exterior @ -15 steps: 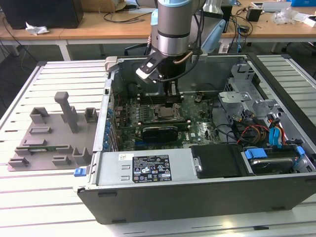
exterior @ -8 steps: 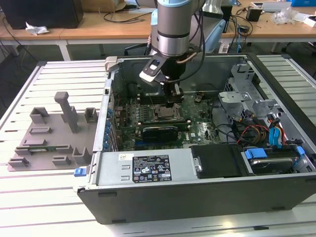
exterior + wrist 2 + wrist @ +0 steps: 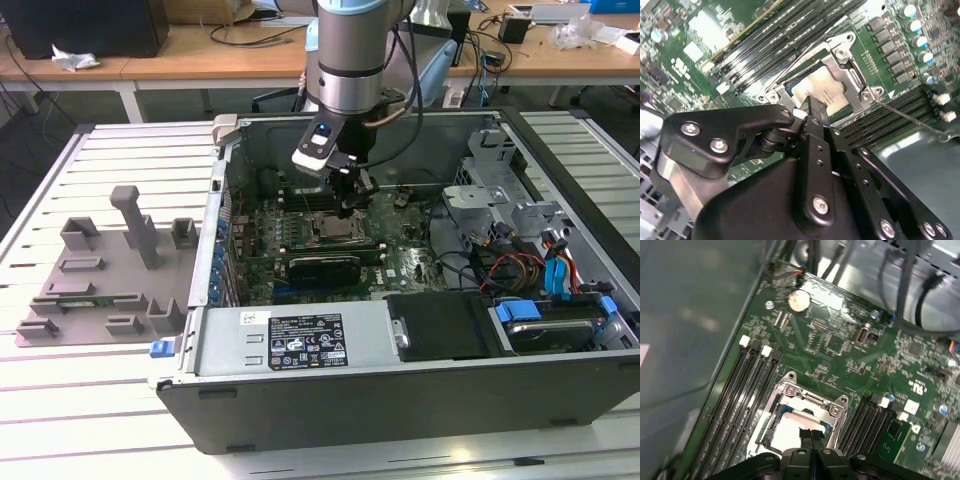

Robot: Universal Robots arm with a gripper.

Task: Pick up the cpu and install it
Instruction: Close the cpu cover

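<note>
The cpu (image 3: 820, 90) is a silvery square lying flat inside the metal-framed socket (image 3: 856, 82) on the green motherboard; it is also visible in the first wrist view (image 3: 785, 432) and in the exterior view (image 3: 333, 233). My gripper (image 3: 352, 205) hangs inside the open computer case, just above the socket. In both wrist views its two black fingertips (image 3: 810, 432) are pressed together over the edge of the chip with nothing between them (image 3: 812, 106). I cannot tell whether the tips touch the chip. The socket frame (image 3: 807, 396) stands open around the cpu.
Memory slots (image 3: 747, 390) run along both sides of the socket. The case walls (image 3: 230, 160), a drive cage (image 3: 490, 190) and loose cables (image 3: 520, 265) close in at the exterior view's right. Grey fixture blocks (image 3: 110, 265) sit on the slatted table at the exterior view's left.
</note>
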